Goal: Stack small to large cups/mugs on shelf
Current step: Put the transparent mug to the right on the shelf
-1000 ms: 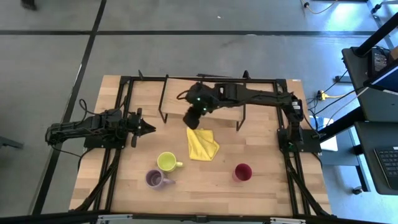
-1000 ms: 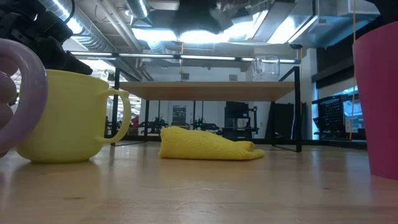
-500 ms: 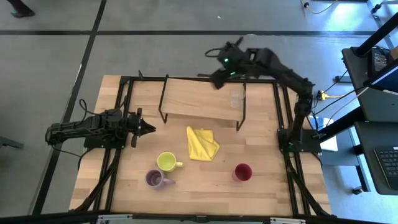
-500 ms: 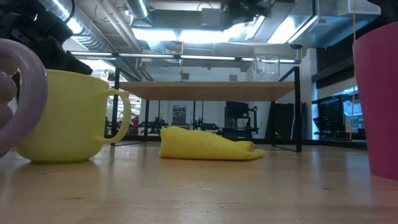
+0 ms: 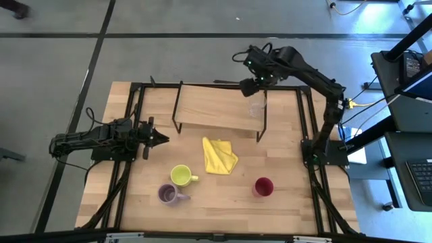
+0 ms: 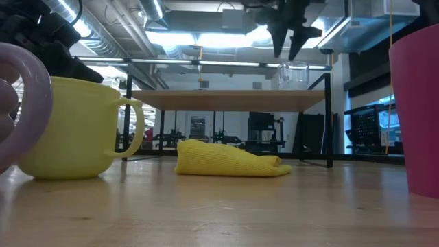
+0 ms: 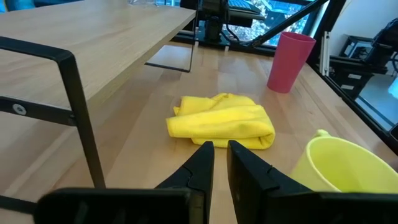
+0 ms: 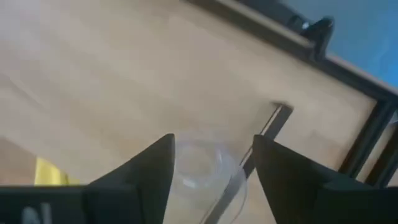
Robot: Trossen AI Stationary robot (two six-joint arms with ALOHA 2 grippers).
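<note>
A clear glass (image 5: 256,108) stands upright on its base at the right end of the shelf (image 5: 216,108). My right gripper (image 6: 288,53) hangs open just above the glass (image 6: 293,74), fingers pointing down; in the right wrist view the glass (image 8: 202,171) shows beyond the gap of my right gripper (image 8: 212,146). A yellow-green mug (image 5: 181,175), a purple mug (image 5: 167,194) and a magenta tumbler (image 5: 263,186) stand on the table in front of the shelf. My left gripper (image 5: 162,140) waits shut at the table's left, level, touching nothing.
A folded yellow cloth (image 5: 219,155) lies on the table between the shelf's front legs and the mugs. The shelf's black legs (image 5: 260,131) stand near it. Bare wood lies along the table's near edge and on the shelf's left half.
My right gripper has swung from above the shelf's front edge near the yellow cloth toward the table's far right, and then tipped down over the glass. The glass has stayed put on the shelf.
</note>
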